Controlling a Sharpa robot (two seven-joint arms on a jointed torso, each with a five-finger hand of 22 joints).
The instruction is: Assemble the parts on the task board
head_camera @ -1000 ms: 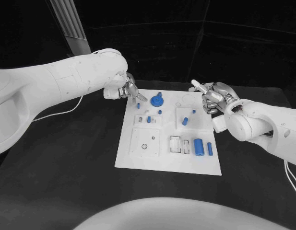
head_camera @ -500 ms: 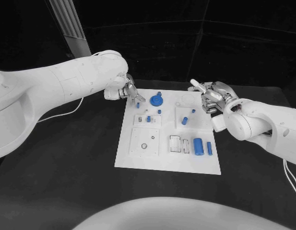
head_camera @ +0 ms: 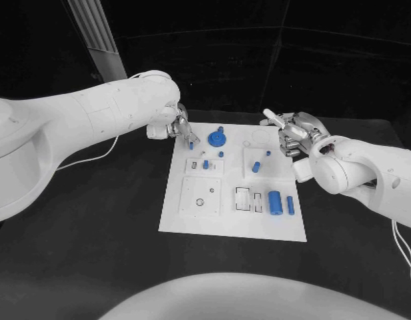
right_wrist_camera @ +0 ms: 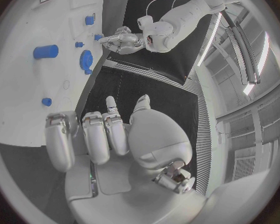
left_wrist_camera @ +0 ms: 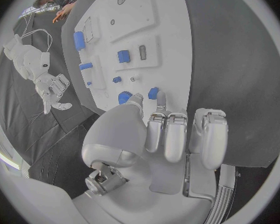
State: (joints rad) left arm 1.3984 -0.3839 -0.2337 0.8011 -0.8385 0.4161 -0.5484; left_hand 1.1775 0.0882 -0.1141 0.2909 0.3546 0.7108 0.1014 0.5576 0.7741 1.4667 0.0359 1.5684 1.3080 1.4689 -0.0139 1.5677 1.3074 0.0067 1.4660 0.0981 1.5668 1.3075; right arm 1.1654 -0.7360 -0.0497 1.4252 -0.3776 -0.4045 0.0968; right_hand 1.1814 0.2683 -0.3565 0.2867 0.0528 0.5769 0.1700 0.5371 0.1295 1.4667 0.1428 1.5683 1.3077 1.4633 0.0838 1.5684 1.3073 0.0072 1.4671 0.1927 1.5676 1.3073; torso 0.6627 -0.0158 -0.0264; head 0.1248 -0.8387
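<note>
The white task board (head_camera: 191, 220) lies in the middle of the black table, with several blue parts on it. My left hand (head_camera: 174, 125) hovers at the board's far left corner. Its thumb and one finger (left_wrist_camera: 160, 100) reach down to a small blue peg (head_camera: 192, 146) (left_wrist_camera: 154, 92). The fingertip touches the peg, but I cannot tell if it is pinched. A blue gear (head_camera: 218, 139) (right_wrist_camera: 85, 60) sits just right of it. My right hand (head_camera: 296, 133) (right_wrist_camera: 109, 134) floats over the far right corner, fingers apart and holding nothing.
A large blue cylinder (head_camera: 276, 202) and a thin blue rod (head_camera: 291, 206) lie near the board's front right. Smaller blue pieces (head_camera: 257, 167) stand mid-board. A white cable (head_camera: 80, 157) trails on the table at left. A pale post (head_camera: 100, 40) stands behind.
My left arm has swung a little while its hand stays almost in place by the peg. The right hand and the parts have not moved.
</note>
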